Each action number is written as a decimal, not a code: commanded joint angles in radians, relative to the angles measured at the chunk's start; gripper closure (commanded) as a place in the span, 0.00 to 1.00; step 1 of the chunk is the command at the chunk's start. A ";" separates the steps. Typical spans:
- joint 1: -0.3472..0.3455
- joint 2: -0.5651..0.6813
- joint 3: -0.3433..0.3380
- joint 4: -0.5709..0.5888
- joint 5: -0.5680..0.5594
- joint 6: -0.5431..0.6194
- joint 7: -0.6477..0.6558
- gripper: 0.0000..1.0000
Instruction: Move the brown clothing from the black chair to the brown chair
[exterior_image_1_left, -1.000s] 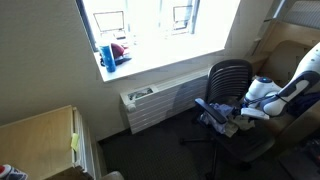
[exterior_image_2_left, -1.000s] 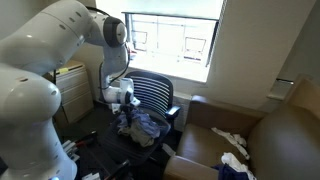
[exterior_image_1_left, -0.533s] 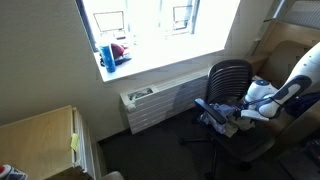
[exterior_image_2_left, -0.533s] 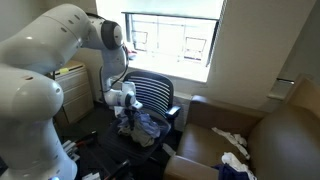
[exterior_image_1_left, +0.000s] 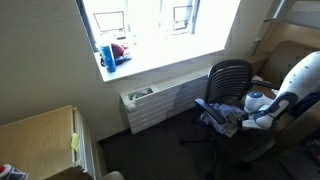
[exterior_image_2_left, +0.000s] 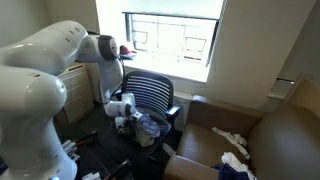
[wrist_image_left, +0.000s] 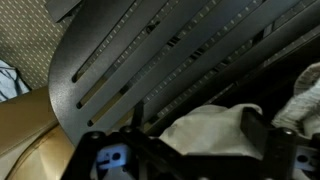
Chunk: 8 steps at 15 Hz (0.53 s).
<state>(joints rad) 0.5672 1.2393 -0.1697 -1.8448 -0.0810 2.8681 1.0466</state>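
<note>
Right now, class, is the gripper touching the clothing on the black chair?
Cannot tell. In the wrist view the clothing lies within the open gripper, but no contact shows plainly; the exterior views are too small.

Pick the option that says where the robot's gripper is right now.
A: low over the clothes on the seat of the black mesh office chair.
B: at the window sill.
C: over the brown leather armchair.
A: in an exterior view the gripper hangs just above the heap of clothes on the black mesh office chair, well away from the brown leather armchair.
</note>
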 joint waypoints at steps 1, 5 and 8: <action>-0.003 0.026 0.002 0.023 0.049 -0.003 -0.024 0.34; -0.001 0.042 -0.009 0.041 0.076 -0.011 -0.016 0.60; 0.027 0.001 -0.038 0.049 0.090 -0.044 0.005 0.82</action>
<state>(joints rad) 0.5681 1.2704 -0.1811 -1.8154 -0.0214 2.8655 1.0484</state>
